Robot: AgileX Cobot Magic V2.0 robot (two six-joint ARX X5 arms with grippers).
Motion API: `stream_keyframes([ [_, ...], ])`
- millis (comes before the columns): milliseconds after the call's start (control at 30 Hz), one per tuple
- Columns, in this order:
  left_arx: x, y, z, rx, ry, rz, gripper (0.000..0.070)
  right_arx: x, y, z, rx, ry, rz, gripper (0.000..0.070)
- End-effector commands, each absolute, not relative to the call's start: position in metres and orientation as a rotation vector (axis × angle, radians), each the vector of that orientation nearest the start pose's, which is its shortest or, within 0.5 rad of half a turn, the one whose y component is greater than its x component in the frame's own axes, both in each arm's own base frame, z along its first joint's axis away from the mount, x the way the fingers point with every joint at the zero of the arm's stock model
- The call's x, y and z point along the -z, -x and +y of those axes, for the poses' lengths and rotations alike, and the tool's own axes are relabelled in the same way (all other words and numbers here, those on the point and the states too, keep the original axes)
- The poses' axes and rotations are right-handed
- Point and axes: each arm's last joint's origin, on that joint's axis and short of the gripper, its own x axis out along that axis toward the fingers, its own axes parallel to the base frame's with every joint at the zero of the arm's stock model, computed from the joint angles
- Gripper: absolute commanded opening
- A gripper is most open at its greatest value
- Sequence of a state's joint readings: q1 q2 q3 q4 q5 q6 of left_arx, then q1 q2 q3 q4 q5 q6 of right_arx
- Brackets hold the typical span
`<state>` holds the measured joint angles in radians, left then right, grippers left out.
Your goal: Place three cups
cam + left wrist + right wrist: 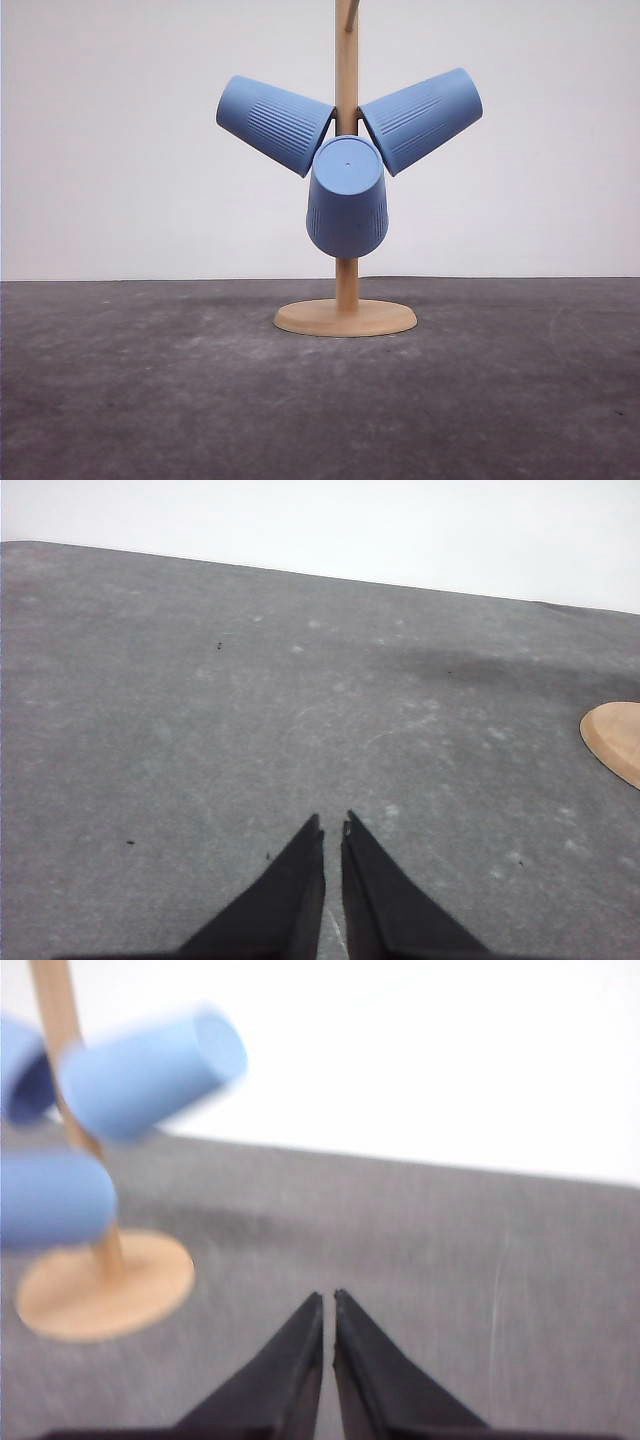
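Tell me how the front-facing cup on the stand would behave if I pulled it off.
The front cup hangs on the wooden stand, base toward the camera; it looks thin-walled, so probably light and stiff. Its tapered sides may let a gripper slip toward the base, though the ribbing might help. Laid down, it would likely roll in an arc.

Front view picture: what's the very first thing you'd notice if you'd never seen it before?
Three light-blue ribbed plastic cups hang on a tall wooden peg stand on the dark grey table: one tilts up-left, one up-right, and one points its flat base toward the camera. In the wrist views, the left pincer and right pincer hold nothing, their black fingers nearly touching.
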<state>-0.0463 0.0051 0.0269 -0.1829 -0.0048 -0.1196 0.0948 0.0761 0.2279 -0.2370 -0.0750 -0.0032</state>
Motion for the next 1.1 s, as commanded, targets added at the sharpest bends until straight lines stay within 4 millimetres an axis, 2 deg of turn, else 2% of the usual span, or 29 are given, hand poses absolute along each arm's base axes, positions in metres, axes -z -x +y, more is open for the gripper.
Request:
stream_keyframes([
  [0,-0.15,-0.096,-0.004,0.03,0.101,0.181,0.0011,-0.198,-0.088,0.01,-0.162,0.001,0.086,0.0018],
  [133,-0.15,-0.096,-0.004,0.029,0.101,0.181,0.0011,-0.167,-0.092,0.01,-0.156,0.0,0.128,0.0018],
  [267,-0.15,-0.096,-0.004,0.029,0.101,0.18,0.0011,-0.151,-0.095,0.01,-0.152,0.006,0.163,0.0018],
  [1067,-0.15,-0.096,-0.004,0.029,0.101,0.181,0.0011,-0.152,-0.096,0.006,-0.077,0.013,0.147,0.0018],
])
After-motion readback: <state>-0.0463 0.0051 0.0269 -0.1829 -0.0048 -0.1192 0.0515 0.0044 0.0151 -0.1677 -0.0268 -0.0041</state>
